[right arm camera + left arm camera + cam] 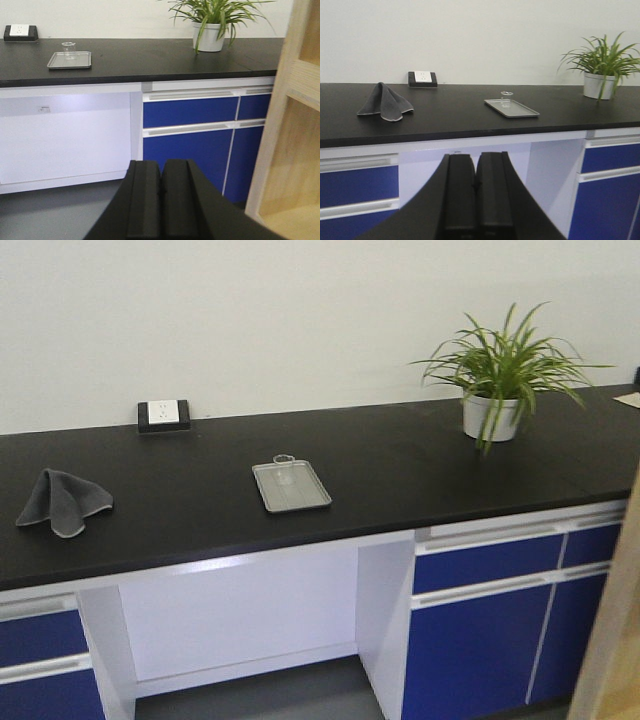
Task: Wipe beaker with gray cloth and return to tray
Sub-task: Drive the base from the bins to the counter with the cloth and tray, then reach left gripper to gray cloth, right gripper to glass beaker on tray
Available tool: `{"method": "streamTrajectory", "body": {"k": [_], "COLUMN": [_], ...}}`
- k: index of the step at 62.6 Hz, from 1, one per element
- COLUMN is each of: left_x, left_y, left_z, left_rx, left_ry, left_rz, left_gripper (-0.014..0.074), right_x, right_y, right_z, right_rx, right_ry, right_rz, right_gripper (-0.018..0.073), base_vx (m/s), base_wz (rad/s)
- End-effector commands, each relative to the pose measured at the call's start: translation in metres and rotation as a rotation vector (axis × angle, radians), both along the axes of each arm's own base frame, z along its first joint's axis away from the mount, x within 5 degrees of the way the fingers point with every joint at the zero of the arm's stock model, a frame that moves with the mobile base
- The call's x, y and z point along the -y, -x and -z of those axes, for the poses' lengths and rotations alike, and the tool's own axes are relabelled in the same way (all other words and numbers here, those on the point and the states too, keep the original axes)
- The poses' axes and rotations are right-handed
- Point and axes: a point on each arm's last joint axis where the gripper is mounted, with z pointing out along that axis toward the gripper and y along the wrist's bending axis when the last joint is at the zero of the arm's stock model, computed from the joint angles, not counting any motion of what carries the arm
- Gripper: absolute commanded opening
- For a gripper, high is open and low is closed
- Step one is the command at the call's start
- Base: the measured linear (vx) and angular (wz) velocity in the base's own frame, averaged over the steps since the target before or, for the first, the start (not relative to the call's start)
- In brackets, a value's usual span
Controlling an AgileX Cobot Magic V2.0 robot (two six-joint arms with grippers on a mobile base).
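Beaker [285, 471] on tray [291, 487], cloth [62, 501] apart

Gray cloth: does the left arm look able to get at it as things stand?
Probably yes. The gray cloth lies alone on the left part of the counter, with nothing beside or over it. The left arm's fingers are shut and short of the counter edge, so they would need to advance and open first.
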Motion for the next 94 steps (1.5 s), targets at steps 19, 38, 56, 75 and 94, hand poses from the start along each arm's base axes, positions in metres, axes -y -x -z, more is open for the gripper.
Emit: {"method": "streamTrajectory", "body": {"k": [19,38,56,75,94], "left_x": [-0.0006,-0.0006,-0.0006,-0.0006,-0.0006], "left_y": [0.0006,0.0006,0.0006,0.0006,0.0006], "left_z": [0.0014,0.0014,0.0014,0.0014,0.0014], "left_rx": [0.067,0.067,0.067,0.067,0.067], "left_ry": [0.016,0.016,0.016,0.016,0.016], "left_rz": [-0.007,-0.007,-0.007,-0.007,-0.007], "left_gripper": [-0.0006,-0.0006,-0.0006,-0.0006,-0.0006], "right_x": [0.0006,0.0006,0.0006,0.0006,0.0006], "right_y": [-0.0004,-0.0004,-0.0004,-0.0004,-0.0004], "right_z": [-0.0058,-0.0059,-0.0059,-0.0059,-0.0059], "right_rx": [0.080,0.082,0.082,0.082,0.082], "right_ry": [0.011,0.011,0.011,0.011,0.011], "right_rz": [0.008,0.008,0.008,0.008,0.008], "right_gripper": [-0.0011,-0.0011,-0.0011,-0.0011,-0.0011], "base_vx": [0.43,0.47,0.46,0.40,0.31], "base_wz": [0.22,0.24,0.20,0.18,0.10]}}
